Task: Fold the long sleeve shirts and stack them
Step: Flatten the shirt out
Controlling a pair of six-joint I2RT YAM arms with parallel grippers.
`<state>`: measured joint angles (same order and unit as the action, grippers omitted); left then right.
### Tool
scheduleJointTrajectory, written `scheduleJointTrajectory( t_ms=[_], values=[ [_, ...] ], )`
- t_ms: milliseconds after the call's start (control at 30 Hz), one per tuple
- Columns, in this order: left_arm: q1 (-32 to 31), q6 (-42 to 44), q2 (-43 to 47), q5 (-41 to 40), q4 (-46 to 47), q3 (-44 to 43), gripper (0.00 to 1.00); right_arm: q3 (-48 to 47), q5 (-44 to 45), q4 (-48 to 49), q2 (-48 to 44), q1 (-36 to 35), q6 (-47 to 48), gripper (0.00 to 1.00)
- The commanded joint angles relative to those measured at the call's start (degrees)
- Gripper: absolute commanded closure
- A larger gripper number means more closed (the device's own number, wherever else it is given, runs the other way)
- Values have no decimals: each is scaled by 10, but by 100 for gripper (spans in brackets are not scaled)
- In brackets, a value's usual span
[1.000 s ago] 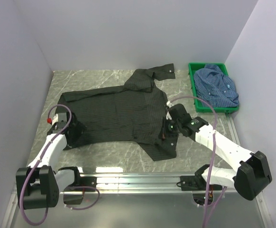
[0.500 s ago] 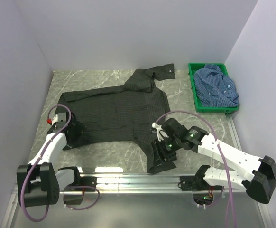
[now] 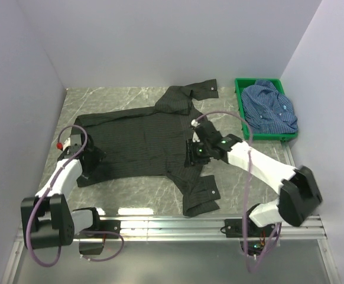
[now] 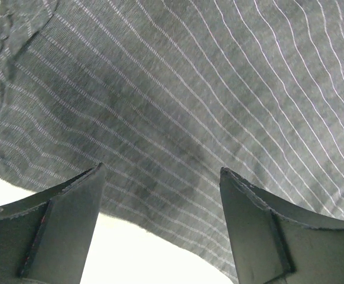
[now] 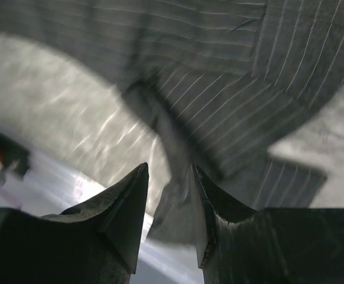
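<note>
The black striped long sleeve shirt [image 3: 142,137] lies spread flat on the marble table. One sleeve [image 3: 198,89] points to the far right and the other sleeve [image 3: 199,193] lies folded toward the near edge. My left gripper [image 3: 91,158] is wide open over the shirt's left hem [image 4: 160,118], with striped cloth between its jaws [image 4: 161,168]. My right gripper [image 3: 191,155] hangs over the shirt's right side. Its jaws [image 5: 169,166] are apart and hold nothing, and the near sleeve [image 5: 231,118] is blurred below them. The blue checked shirt [image 3: 271,106] lies crumpled in the crate.
A green plastic crate [image 3: 241,112] stands at the far right against the wall. White walls close in the table on the left, back and right. A metal rail [image 3: 172,223] with the arm bases runs along the near edge.
My right gripper pulled the near sleeve toward the front edge, let it go, and moved back over the shirt's right side. My left arm barely moved.
</note>
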<state>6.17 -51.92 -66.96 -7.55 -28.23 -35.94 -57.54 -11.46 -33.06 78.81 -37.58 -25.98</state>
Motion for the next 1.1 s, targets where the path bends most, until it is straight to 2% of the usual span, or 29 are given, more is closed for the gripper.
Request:
scheduleJointTrajectory(
  t_ms=[0, 200, 433, 600, 800, 867, 933, 1067],
  values=[
    [5, 4, -40, 1, 28, -34, 17, 13, 34, 110, 45, 15, -42, 59],
    [9, -2, -115, 9, 41, -48, 19, 43, 35, 174, 123, 58, -70, 59],
    [22, -9, -135, 11, 30, -26, 18, 53, 46, 185, 198, 111, -91, 58],
    [27, 3, -149, -1, 17, -25, 18, 79, 68, 180, 202, 162, -116, 56],
    [28, 23, -186, 53, 32, -51, 17, 88, 73, 172, 184, 217, -120, 54],
    [28, 31, -177, 70, 29, -62, 16, 82, 83, 160, 164, 215, -110, 55],
    [28, 40, -126, 70, 13, -64, 16, 83, 82, 150, 123, 211, -104, 54],
    [29, 42, 10, 11, -50, -67, 13, 102, 93, 126, 43, 209, -101, 52]
  ],
)
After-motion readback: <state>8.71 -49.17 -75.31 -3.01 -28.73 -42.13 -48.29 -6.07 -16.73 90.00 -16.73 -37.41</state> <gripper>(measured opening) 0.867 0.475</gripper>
